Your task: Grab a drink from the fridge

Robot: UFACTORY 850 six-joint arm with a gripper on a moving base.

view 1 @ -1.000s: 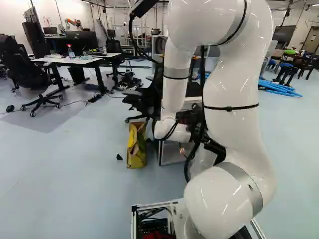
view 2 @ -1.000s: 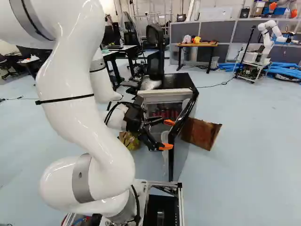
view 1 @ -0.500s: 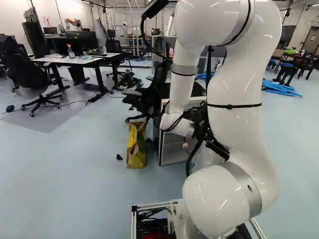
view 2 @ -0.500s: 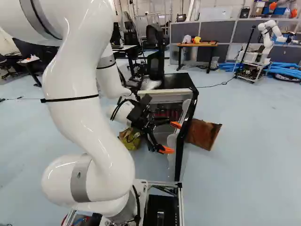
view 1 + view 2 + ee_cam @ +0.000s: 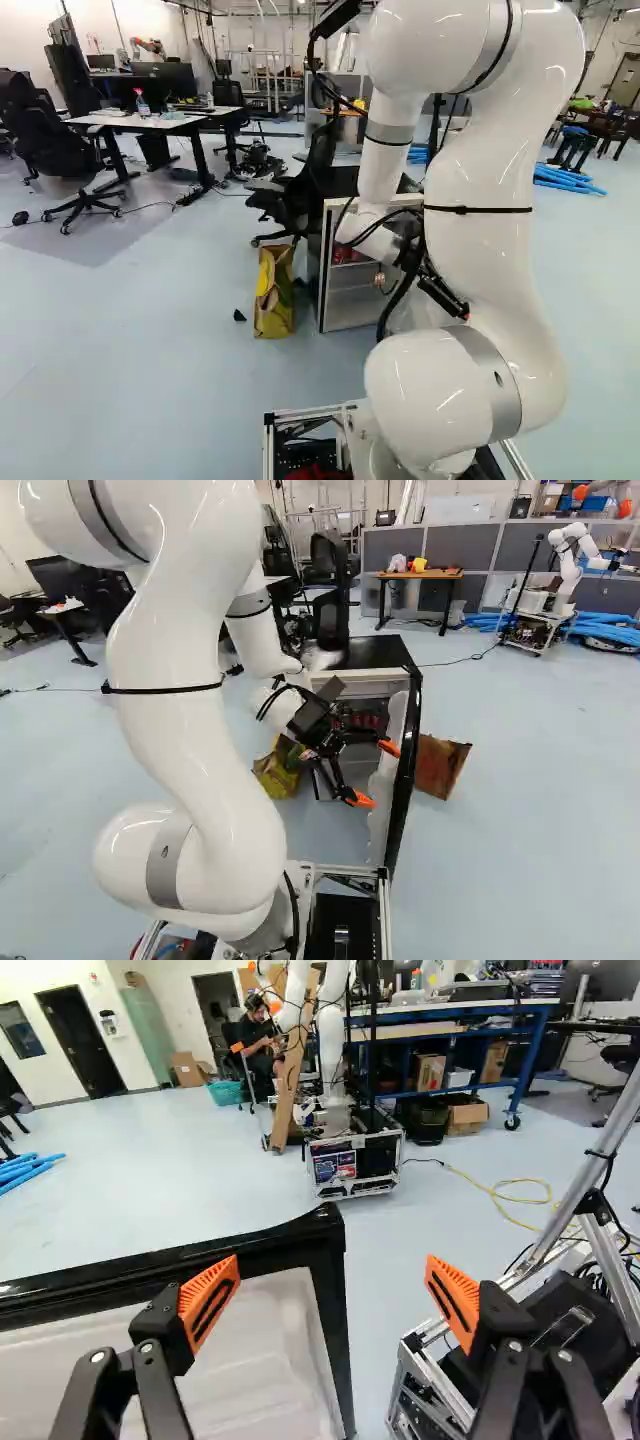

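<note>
A robot's claw (image 5: 374, 774) spreads wide, its two orange-padded fingers well apart and gripping nothing, in front of an open fridge (image 5: 372, 654). The wrist view shows the pale inner panel of the fridge door (image 5: 260, 1360) beyond and beside one finger; whether the two touch cannot be told. In the left base view, the white arm (image 5: 480, 240) largely hides both claw and door, while the right base view shows both fingers, near the door's inner side. The drinks, red cans (image 5: 372, 721) standing together on a shelf inside the fridge, appear only in the base views, partly blocked by the claw and arm and too small to count. A yellow bag (image 5: 274, 295) sits on the floor left of the fridge, seen whole only in the left base view. The right base view alone shows a brown board (image 5: 442, 765) right of the door.
</note>
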